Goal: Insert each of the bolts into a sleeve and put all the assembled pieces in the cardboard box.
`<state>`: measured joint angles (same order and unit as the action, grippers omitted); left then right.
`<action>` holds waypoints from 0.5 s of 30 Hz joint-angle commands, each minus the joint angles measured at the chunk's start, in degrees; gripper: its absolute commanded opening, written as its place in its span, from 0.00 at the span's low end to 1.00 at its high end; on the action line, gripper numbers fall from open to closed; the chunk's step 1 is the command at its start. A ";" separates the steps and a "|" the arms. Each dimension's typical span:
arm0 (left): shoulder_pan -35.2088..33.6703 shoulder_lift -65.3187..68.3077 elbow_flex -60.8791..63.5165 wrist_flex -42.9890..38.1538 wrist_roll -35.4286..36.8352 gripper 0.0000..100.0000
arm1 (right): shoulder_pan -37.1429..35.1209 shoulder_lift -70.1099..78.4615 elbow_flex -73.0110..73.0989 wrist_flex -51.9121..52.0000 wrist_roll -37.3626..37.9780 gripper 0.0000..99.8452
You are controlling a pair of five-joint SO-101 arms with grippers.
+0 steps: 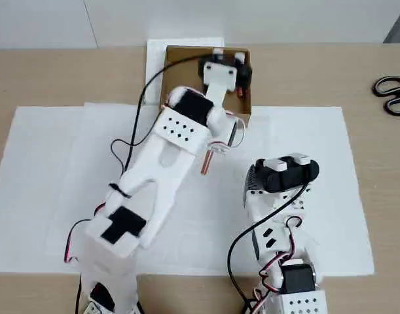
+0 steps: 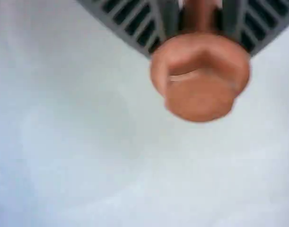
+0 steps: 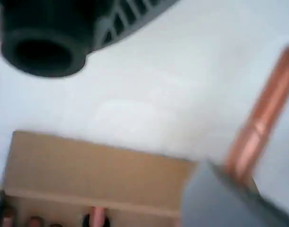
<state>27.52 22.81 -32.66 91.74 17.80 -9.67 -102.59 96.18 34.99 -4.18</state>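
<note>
My left gripper (image 2: 199, 16) is shut on a copper bolt (image 2: 200, 78), whose round head faces the camera above the white paper. From above, that bolt (image 1: 206, 161) hangs slanted from the left gripper (image 1: 220, 145), just in front of the cardboard box (image 1: 247, 110). My right gripper (image 3: 94, 21) is shut on a black sleeve (image 3: 42, 49), open end outward. The right gripper (image 1: 253, 183) is to the right of the bolt and apart from it. The right wrist view shows the bolt (image 3: 261, 118), the box (image 3: 97, 172) and assembled pieces (image 3: 94, 216) inside it.
White paper (image 1: 49, 170) covers the middle of the wooden table. Scissors (image 1: 392, 93) lie at the far right edge. The left arm's upper links (image 1: 220, 70) hang over the box, and cables trail from both arms.
</note>
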 commanded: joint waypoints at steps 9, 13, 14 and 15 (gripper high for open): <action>-0.35 -21.19 -4.97 -13.10 -0.09 0.01 | -0.22 -1.19 0.26 -15.43 0.44 0.00; 0.00 -25.58 -4.35 -14.24 0.26 0.01 | -2.42 -1.19 0.26 -21.67 0.97 0.00; 0.09 -26.73 -3.38 -13.98 0.35 0.01 | -3.30 -1.19 0.26 -22.46 1.67 0.00; 0.09 -28.04 -2.07 -13.71 0.97 0.01 | -4.44 -1.19 0.26 -23.08 2.46 0.00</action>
<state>27.43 0.57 -34.51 79.43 17.89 -12.04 -102.59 96.18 15.38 -3.38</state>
